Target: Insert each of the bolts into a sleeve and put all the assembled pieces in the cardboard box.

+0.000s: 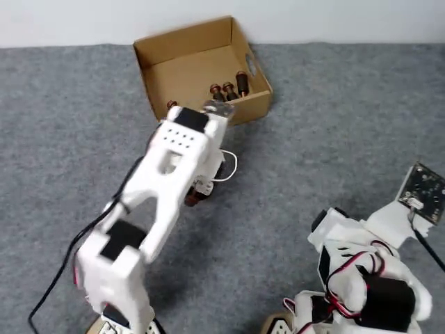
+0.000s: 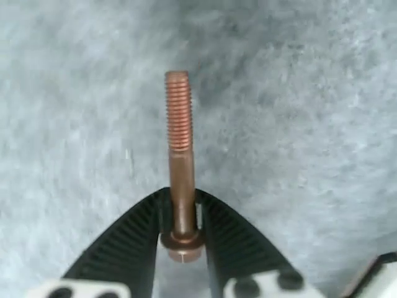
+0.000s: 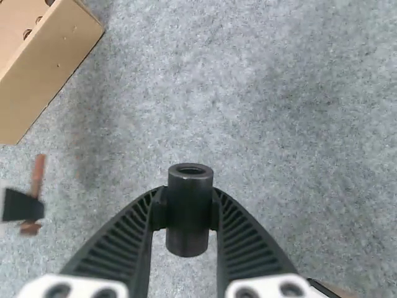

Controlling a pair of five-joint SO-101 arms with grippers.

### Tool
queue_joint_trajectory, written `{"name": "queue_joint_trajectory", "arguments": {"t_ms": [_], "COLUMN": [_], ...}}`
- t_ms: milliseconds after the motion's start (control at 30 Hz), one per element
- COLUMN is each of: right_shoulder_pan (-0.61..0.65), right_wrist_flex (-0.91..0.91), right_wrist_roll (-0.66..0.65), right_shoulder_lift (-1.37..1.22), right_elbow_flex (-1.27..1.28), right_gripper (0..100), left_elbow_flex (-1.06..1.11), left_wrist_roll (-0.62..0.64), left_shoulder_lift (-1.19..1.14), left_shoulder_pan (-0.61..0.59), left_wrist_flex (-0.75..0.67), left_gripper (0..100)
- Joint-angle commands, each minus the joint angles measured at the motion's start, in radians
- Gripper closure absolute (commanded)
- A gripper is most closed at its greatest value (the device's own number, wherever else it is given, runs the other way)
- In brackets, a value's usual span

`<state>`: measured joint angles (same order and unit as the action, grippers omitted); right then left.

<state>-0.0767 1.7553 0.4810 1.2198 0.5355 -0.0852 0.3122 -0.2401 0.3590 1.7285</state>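
Left gripper (image 2: 181, 198) clamps a copper bolt (image 2: 179, 118) near its head, threads pointing out over the grey mat (image 2: 310, 93), its arm (image 1: 174, 167) stretched towards the cardboard box (image 1: 184, 31) holding assembled pieces (image 1: 229, 89). Right gripper (image 3: 188, 197), arm folded low, pinches a black sleeve (image 3: 188, 217).

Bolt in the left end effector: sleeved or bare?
Bare. The bolt has threads and shank exposed, gripped near the head by the left end effector. The sleeve sits apart in the right end effector, bore empty.
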Motion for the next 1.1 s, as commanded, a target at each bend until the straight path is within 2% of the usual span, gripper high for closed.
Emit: {"name": "queue_joint_trajectory", "arguments": {"t_ms": [0, 233, 300, 400, 467, 700, 933, 1067], "right_shoulder_pan": [-0.008, -0.008, -0.008, -0.008, -0.008, -0.008, -0.008, -0.008], "right_wrist_flex": [0.036, 0.036, 0.036, 0.036, 0.036, 0.036, 0.036, 0.036], "right_wrist_roll": [0.005, 0.005, 0.005, 0.005, 0.006, 0.006, 0.006, 0.006], "right_shoulder_lift": [0.002, 0.002, 0.002, 0.004, 0.004, 0.004, 0.004, 0.004], "right_elbow_flex": [-0.006, -0.009, -0.009, -0.009, -0.009, -0.009, -0.011, -0.011], "right_gripper": [99.1, 99.1, 99.1, 99.1, 99.1, 99.1, 99.1, 99.1], "left_elbow_flex": [0.079, 0.288, 0.329, 0.346, 0.341, 0.28, 0.214, 0.208], "left_wrist_roll": [0.245, 0.675, 0.842, 1.169, 1.293, 1.315, 1.31, 1.309], "left_shoulder_lift": [0.238, 0.396, 0.391, 0.371, 0.345, 0.213, 0.11, 0.106], "left_shoulder_pan": [0.002, -0.048, -0.089, -0.166, -0.207, -0.319, -0.305, -0.302], "left_wrist_flex": [0.02, -0.072, -0.107, -0.137, -0.112, -0.057, 0.005, 0.023], "left_gripper": [100, 100, 100, 100, 100, 99, 77, 76]}}
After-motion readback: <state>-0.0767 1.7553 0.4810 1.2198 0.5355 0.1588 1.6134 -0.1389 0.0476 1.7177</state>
